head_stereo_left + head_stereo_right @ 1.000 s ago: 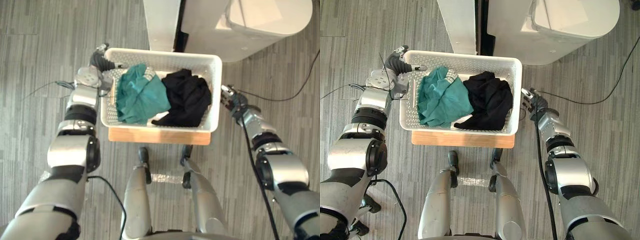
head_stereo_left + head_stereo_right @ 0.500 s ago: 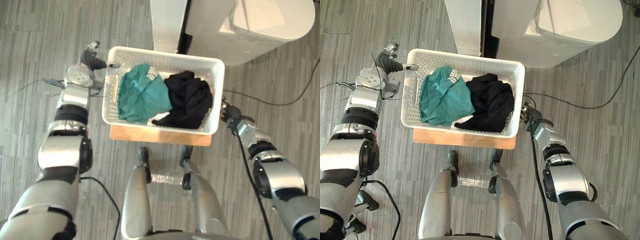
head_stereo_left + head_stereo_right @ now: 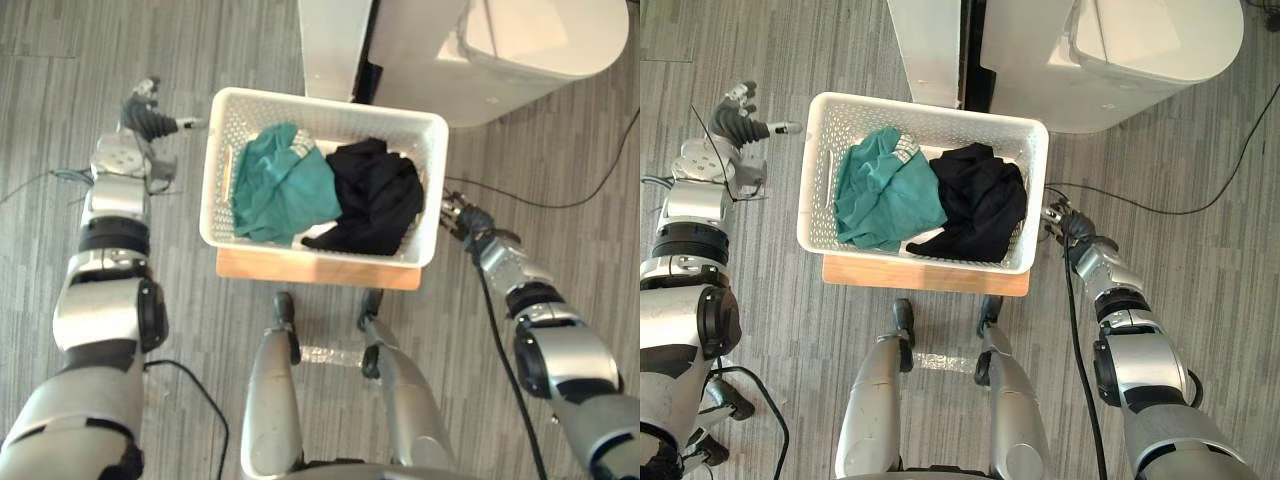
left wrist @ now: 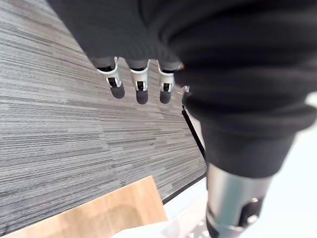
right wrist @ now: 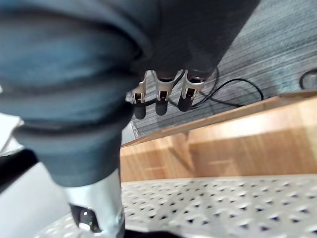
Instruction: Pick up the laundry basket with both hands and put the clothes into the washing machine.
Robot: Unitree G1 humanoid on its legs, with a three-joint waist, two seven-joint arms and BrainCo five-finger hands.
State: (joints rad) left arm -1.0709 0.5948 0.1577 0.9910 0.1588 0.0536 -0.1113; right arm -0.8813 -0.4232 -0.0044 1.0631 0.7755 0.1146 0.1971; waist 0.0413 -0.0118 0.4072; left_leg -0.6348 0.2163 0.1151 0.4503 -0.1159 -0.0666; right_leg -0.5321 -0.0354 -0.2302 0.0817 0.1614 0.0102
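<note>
Swung outward since a second ago, the left hand (image 3: pixel 148 108) no longer sits at the laundry basket's (image 3: pixel 330 102) left rim. It now hangs over the grey floor (image 3: pixel 50 70), well apart from that edge and level with the far-left corner. In its wrist view the fingers (image 4: pixel 141 82) are straight and relaxed, with nothing between them. The basket has kept its place on the low wooden stand (image 3: pixel 315 270), its near edge along the stand's near edge. Inside it the teal garment (image 3: pixel 283 185) lies heaped against the left wall and the black garment (image 3: pixel 375 195) against the right. Over the same second the right hand (image 3: pixel 462 217) has come in lower and closer, and is now just beside the right wall near its near-right corner. Its fingers (image 5: pixel 161 96) also hang loose and unclenched, with the perforated wall close beneath them. Whether any part of this hand touches the plastic I cannot tell. Beyond the basket's far-right corner stands the white washing machine (image 3: pixel 510 55). By my judgement the task has barely begun: neither hand grips the basket, nothing is lifted, and both garments are still to be moved. The left hand looks to have the longer way to go before a two-sided hold is possible.
</note>
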